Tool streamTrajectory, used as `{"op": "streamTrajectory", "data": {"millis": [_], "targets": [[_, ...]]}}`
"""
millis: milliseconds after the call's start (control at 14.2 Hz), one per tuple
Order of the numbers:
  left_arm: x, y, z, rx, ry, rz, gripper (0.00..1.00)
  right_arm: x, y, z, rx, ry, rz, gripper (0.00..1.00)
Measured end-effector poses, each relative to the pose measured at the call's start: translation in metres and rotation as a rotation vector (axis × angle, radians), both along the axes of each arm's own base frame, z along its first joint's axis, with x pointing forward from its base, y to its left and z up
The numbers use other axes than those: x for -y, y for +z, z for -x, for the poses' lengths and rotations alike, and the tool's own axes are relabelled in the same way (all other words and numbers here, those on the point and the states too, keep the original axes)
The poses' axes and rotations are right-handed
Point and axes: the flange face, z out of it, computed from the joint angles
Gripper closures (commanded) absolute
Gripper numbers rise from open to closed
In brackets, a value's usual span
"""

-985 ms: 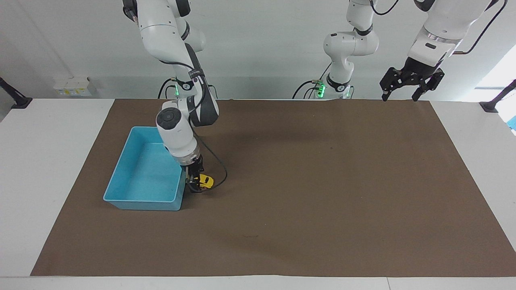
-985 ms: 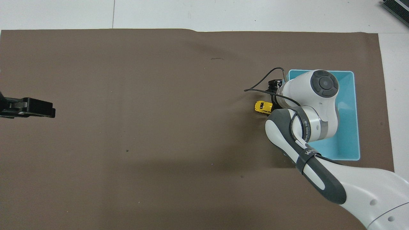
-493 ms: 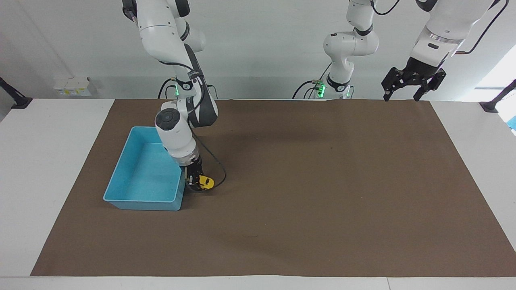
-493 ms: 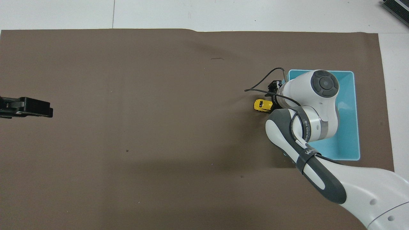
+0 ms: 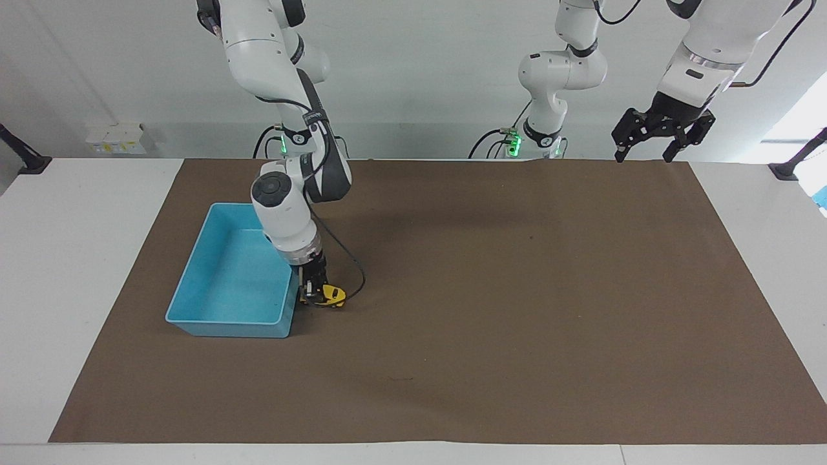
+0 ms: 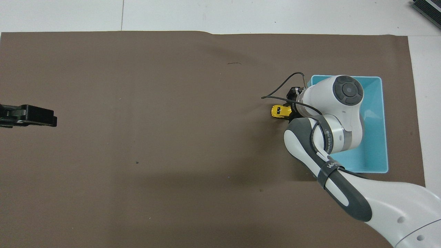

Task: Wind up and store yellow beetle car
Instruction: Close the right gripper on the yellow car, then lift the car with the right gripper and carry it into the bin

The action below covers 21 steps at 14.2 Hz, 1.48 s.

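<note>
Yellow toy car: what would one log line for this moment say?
right gripper: closing on yellow beetle car, on mat beside blue tray | left gripper: open, waiting raised | car: not yet stored

The blue tray's [image 5: 227,320] wall stands just beside the yellow beetle car [image 5: 333,294], blocking that side.

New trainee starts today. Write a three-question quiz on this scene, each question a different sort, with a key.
1. True or false: the yellow beetle car lies inside the blue tray.
2. Which claw is down at the car?
A. the right claw
B. the left claw
3. Fill in: the car sits on the ____ mat.

Key
1. False: it is on the mat beside the tray, toward the left arm's end.
2. A. The left claw waits raised over the mat's left end, fingers open.
3. brown
</note>
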Motion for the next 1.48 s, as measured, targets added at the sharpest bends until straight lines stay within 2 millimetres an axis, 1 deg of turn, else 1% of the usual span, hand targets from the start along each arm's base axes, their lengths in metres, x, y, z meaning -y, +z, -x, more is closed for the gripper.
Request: {"op": "streamTrajectory", "data": {"millis": [211,493,704,845,985,1126,1337,1478], "targets": [[0.000,0.000,0.000,0.000,0.000,0.000,0.00,-0.010,0.013,-0.004,-0.012,0.017,0.000,1.00],[0.000,0.000,0.000,0.000,0.000,0.000,0.00,-0.018,0.034,-0.006,-0.012,0.036,0.000,1.00],[0.000,0.000,0.000,0.000,0.000,0.000,0.00,-0.028,0.056,-0.002,-0.003,0.061,-0.004,1.00],[0.000,0.000,0.000,0.000,0.000,0.000,0.00,-0.033,0.077,0.002,-0.005,0.095,-0.002,1.00],[0.000,0.000,0.000,0.000,0.000,0.000,0.00,-0.032,0.101,0.005,-0.007,0.134,0.005,1.00],[0.000,0.000,0.000,0.000,0.000,0.000,0.00,-0.031,0.120,0.008,-0.004,0.189,0.011,1.00],[0.000,0.000,0.000,0.000,0.000,0.000,0.00,-0.024,0.135,0.014,-0.016,0.301,0.025,1.00],[0.000,0.000,0.000,0.000,0.000,0.000,0.00,-0.017,0.140,0.019,-0.040,0.385,0.034,1.00]]}}
